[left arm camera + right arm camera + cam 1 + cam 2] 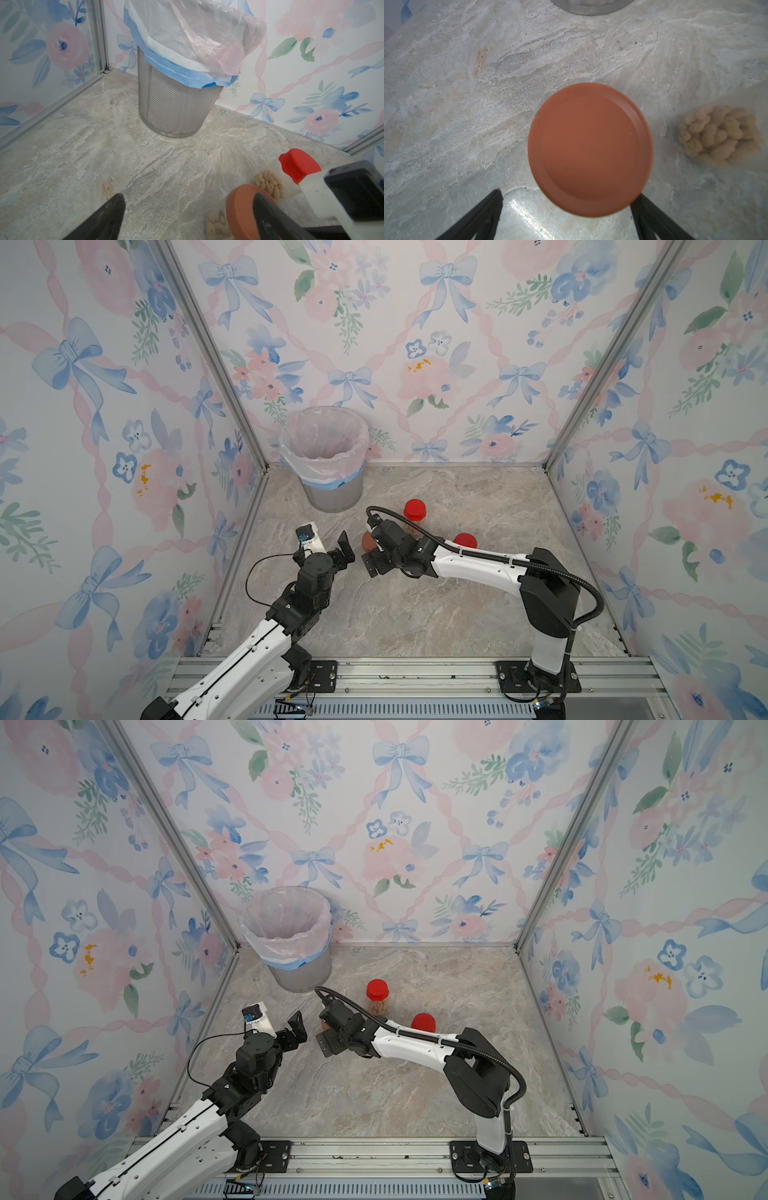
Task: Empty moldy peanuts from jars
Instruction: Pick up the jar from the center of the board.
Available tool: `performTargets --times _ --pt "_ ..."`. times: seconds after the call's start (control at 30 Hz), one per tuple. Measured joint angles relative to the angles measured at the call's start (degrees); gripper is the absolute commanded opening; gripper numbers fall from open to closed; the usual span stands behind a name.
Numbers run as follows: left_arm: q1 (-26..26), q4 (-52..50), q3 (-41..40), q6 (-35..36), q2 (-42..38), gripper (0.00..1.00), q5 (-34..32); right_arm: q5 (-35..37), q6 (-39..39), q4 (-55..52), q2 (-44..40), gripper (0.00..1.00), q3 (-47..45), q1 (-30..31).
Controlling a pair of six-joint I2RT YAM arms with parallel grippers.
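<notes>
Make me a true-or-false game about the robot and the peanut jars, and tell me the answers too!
1. Two jars wear red lids. True.
2. The right gripper is squeezing the brown lid. False: its jaws stand open on either side of it.
3. The peanuts lie loose outside the jars. False: they sit inside closed jars.
4. The bin has a plastic liner. True.
5. The left gripper carries a jar. False: it is open and empty.
</notes>
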Motion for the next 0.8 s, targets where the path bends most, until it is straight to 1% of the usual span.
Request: performTargets --times 0.37,0.53,0.8 --pt "0.5 0.0 -1.3 0.0 -2.1 0.98 0.2 3.3 0.0 -0.9 4.4 0.97 3.2 -1.0" --pt "0.8 0.0 -1.3 0.0 -2.3 0.98 0.6 2.6 0.2 0.4 5.0 0.97 3.2 -2.1" --pt "0.8 0.0 -1.3 0.0 -1.8 0.98 1.1 2.3 0.2 1.9 6.3 0.98 4.0 -2.1"
